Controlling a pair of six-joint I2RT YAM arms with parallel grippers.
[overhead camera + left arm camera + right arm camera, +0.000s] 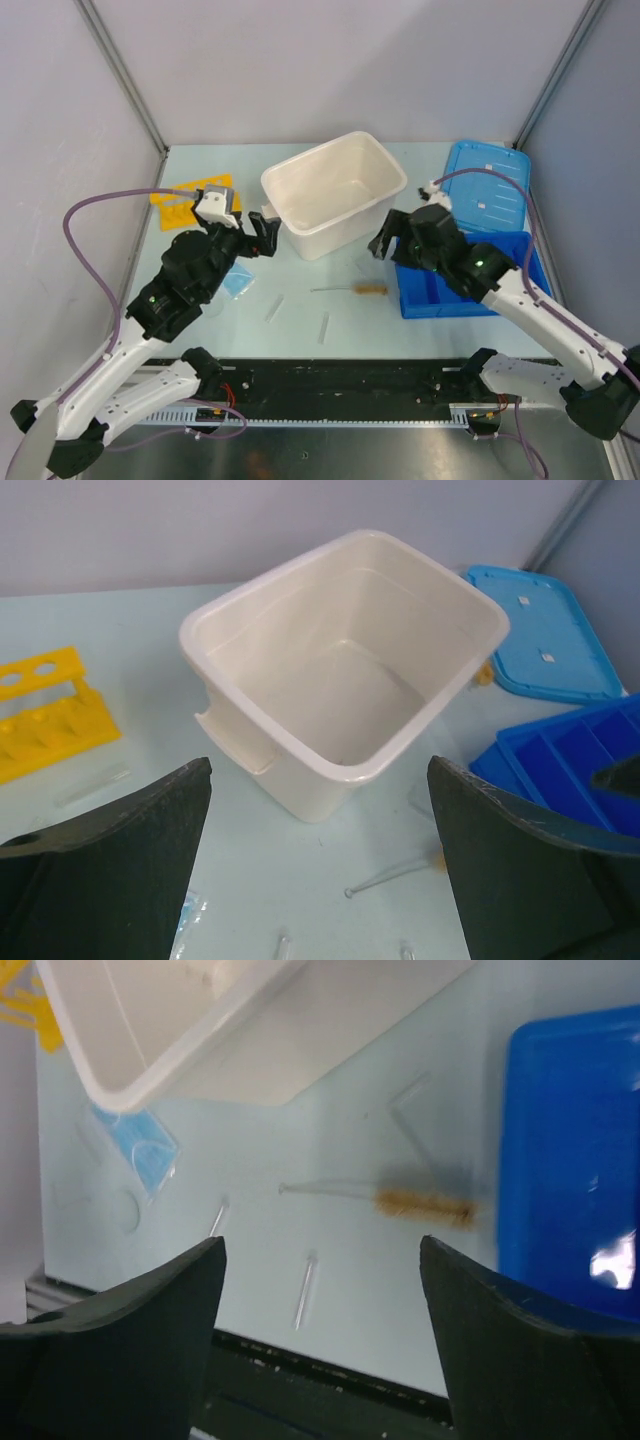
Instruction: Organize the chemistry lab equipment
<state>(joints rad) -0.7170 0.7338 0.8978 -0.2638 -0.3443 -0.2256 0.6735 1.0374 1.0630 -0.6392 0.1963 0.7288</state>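
Right gripper (pixel 322 1260): fingers spread wide, nothing between them, hovering above the table (pixel 400 325) between the white tub (pixel 330 238) and the blue divided tray (pixel 440 292). Left gripper (pixel 320 780): likewise released and empty, facing the tub's near corner. Item, thin wire brush (pixel 420 1206): lies flat on the table in front of the tub and just left of the tray; long axis runs left to right, roughly parallel to the near table edge; tan bristle head points right toward the tray, bare wire end with its small loop points left. Item, two short clear tubes (pixel 305 1290): flat on the table nearer the arms than the brush, apart from each other, long axes running roughly near to far with a slight slant. Item, pale blue square piece (pixel 238 282): flat, beside the left arm. Item, yellow holed tube rack (pixel 180 205): far left, well apart from the tubes. Hazards, as judged: the wire lies flush with the surface, so fingers closing on it may scrape the table or slide off; a grip at the bristle end would likely let the wire droop and swing; the tubes are round and nearly invisible, so a glancing touch could roll them away; the right arm sits close to the tray wall and could nudge it.
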